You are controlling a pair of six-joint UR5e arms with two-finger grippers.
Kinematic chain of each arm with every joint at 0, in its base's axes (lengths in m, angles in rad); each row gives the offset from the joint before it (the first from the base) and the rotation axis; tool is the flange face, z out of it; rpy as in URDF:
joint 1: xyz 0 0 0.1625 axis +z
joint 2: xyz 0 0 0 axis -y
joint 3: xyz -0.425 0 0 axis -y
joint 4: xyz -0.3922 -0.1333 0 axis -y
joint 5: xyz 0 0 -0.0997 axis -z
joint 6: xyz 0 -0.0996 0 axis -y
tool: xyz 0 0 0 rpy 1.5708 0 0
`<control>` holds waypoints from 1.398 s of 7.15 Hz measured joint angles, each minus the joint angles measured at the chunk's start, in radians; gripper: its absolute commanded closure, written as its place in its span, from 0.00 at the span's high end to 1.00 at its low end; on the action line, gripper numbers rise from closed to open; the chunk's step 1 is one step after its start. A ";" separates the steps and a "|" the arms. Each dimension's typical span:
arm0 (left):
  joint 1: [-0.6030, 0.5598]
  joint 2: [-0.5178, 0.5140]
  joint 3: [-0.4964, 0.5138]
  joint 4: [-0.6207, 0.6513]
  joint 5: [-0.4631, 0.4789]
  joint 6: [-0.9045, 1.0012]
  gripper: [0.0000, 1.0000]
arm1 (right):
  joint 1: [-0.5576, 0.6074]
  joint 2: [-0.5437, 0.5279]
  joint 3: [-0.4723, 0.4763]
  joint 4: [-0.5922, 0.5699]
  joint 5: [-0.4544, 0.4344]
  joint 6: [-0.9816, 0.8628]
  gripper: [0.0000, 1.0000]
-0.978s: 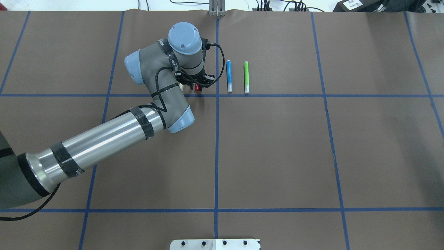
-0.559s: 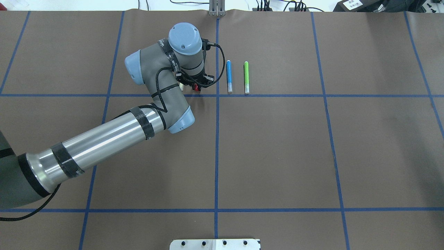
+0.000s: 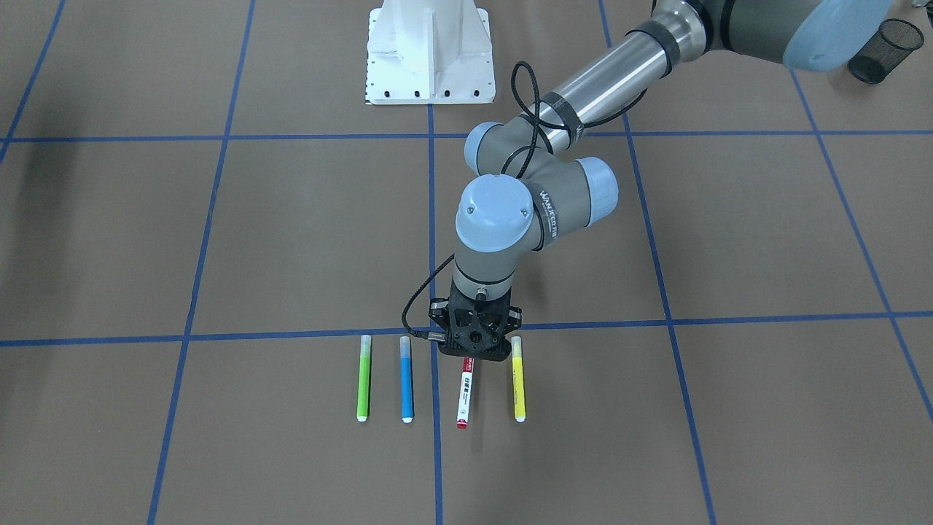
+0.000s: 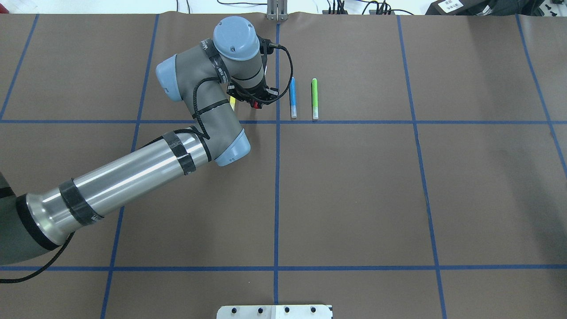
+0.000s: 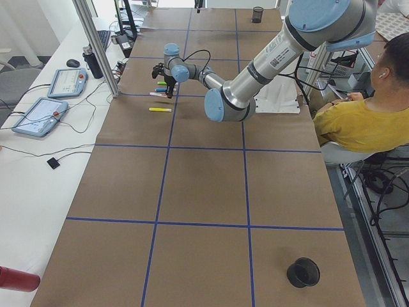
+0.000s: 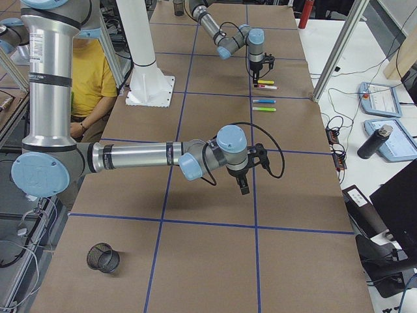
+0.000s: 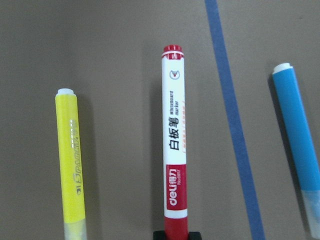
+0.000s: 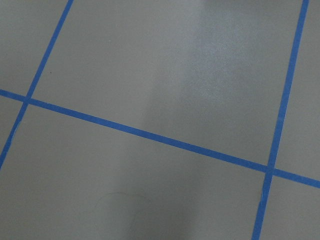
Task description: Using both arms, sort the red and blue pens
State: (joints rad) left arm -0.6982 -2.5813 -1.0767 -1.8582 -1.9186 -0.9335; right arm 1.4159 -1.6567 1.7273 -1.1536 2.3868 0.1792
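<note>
The left arm's black two-finger gripper (image 3: 471,350) pinches the red cap of the white-barrelled red marker (image 3: 463,397), low in the front view's centre. The marker is between the slim sky-blue pen (image 3: 407,383) and a slim yellow pen (image 3: 518,386). I cannot tell how the right gripper (image 6: 244,189) is set.

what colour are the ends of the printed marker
Both red; the marker shows best in left wrist view.

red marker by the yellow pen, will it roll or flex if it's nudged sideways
The red marker has a round barrel but is pinched in the left gripper, so it probably wouldn't roll. Its thick, straight body likely stays stiff.
</note>
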 measured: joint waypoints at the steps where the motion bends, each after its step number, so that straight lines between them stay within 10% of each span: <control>1: -0.007 0.023 -0.091 0.079 -0.011 0.013 0.00 | 0.000 0.000 0.000 0.000 0.000 -0.001 1.00; 6: -0.065 0.382 -0.809 0.494 -0.054 0.146 0.00 | 0.000 0.000 0.000 0.000 0.002 0.000 1.00; 10: -0.251 0.728 -1.116 0.526 -0.202 0.390 0.00 | 0.000 0.002 0.000 0.001 0.002 -0.001 1.00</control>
State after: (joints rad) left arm -0.9496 -1.8531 -2.1926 -1.3320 -2.1205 -0.5432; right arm 1.4159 -1.6548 1.7275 -1.1522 2.3884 0.1779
